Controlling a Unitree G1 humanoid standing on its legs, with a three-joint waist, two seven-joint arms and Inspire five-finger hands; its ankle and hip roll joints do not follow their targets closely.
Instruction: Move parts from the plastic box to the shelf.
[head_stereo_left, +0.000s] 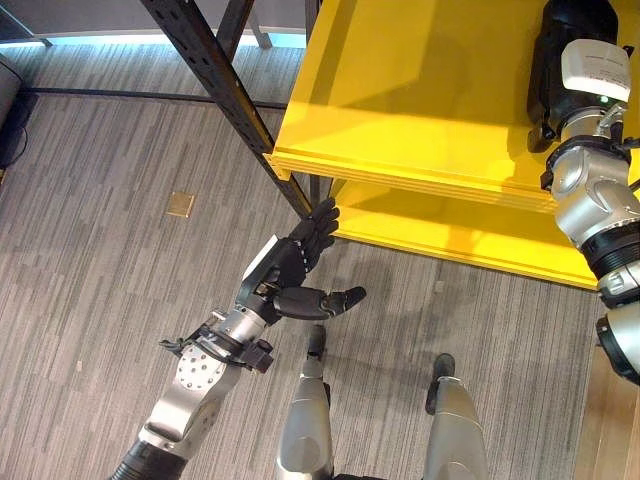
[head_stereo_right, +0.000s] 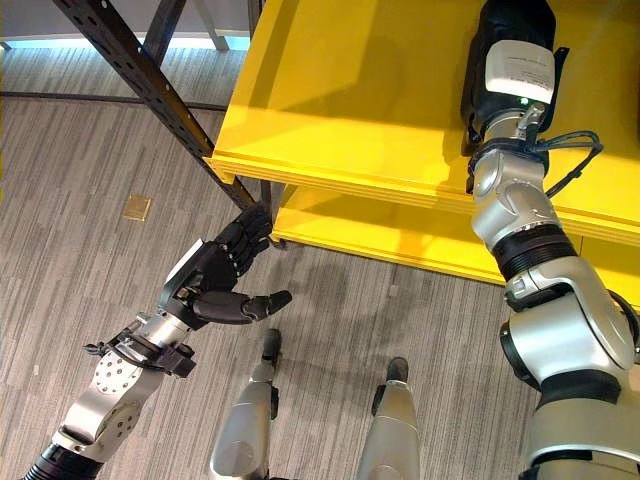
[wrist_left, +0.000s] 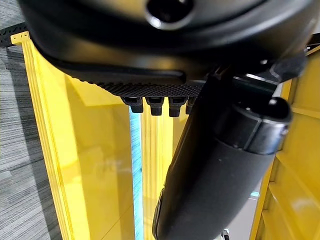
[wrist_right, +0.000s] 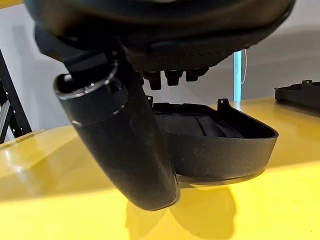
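A black plastic part, shaped like a shallow shell, lies on the yellow top shelf. My right hand is stretched out over that shelf, directly above the part. In the right wrist view its thumb stands in front of the part and the fingertips hang relaxed just above it, not closed round it. My left hand floats open and empty in mid-air over the floor, fingers pointing at the shelf's near corner.
A second black part rests farther along the top shelf. A lower yellow shelf juts out beneath. A black steel brace slants down to the shelf corner. A brass plate sits in the grey floor.
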